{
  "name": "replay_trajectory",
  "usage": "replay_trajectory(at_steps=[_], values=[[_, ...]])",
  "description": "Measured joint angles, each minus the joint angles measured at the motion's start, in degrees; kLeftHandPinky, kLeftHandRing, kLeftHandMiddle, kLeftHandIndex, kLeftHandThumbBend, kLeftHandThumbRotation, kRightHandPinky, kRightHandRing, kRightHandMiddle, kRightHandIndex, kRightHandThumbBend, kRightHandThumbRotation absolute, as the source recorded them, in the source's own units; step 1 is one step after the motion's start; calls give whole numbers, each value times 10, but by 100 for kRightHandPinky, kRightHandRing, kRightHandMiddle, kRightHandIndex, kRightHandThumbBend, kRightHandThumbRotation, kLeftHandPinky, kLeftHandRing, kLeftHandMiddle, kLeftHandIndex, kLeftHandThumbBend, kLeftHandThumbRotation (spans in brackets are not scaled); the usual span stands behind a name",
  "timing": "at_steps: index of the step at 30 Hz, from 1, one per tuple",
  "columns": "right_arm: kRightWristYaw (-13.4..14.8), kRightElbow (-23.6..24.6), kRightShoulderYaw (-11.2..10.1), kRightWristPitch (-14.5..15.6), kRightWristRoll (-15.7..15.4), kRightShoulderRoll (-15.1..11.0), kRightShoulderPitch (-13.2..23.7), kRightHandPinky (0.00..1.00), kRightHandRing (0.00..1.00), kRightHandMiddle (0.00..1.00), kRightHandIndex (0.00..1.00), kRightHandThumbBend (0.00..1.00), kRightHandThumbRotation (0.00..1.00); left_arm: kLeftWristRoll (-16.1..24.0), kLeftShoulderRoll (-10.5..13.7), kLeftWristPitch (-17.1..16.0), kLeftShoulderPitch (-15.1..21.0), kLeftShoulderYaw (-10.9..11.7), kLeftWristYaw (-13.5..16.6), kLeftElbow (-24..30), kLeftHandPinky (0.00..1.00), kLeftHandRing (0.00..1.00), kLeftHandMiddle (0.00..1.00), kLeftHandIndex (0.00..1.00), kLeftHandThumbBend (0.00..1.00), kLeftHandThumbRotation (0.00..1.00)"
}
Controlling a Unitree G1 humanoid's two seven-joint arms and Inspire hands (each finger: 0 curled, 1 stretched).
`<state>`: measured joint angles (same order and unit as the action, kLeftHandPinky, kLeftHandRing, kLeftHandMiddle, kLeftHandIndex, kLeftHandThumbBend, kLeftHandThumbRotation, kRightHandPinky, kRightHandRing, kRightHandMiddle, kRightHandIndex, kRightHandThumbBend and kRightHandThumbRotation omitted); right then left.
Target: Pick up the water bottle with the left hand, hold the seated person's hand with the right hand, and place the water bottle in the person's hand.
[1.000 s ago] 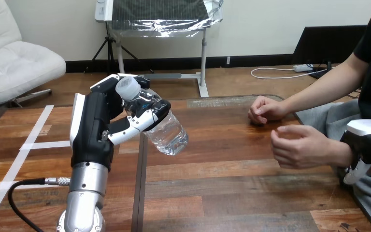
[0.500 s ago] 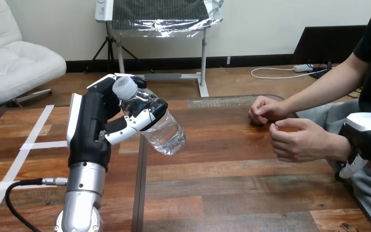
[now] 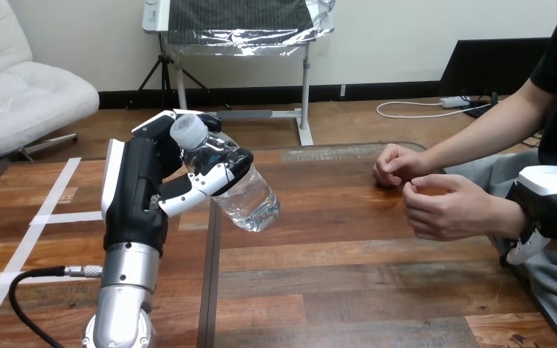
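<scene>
1. Well, the wooden table [image 3: 348,290] took up most of what you saw, running from the bottom edge to the far side.
2. Your robot's left arm [image 3: 127,290] came up from the bottom edge at the view's left, its silver forearm close to upright, and carried the left hand [image 3: 138,196] above the table.
3. At the view's right, the person's farther hand [image 3: 399,165] lay as a loose fist by the table's far right edge. The nearer hand [image 3: 446,206] was held just in front of it with its fingers curled.
4. Your right hand [image 3: 551,203] sat at the view's right edge, against the wrist of the nearer hand. You could not tell whether it had hold of that wrist or only touched it.
5. The water bottle [image 3: 243,192] was in your left hand, whose fingers and thumb were wrapped round its upper body. It hung clear of the table, tilted with its base down toward the right, well apart from the person's hands.
6. Its pale cap [image 3: 188,130] was on and pointed up and to the left.
</scene>
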<state>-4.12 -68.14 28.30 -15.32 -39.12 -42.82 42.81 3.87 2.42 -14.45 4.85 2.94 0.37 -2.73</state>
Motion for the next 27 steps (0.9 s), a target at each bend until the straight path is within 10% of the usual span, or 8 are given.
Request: replay_trajectory(at_steps=[27], values=[[10,3,-7,8,11,0,-2,12,21,31,34,70,0,2,0,0,4,0,0,-1,44,43,46,51,60,0]])
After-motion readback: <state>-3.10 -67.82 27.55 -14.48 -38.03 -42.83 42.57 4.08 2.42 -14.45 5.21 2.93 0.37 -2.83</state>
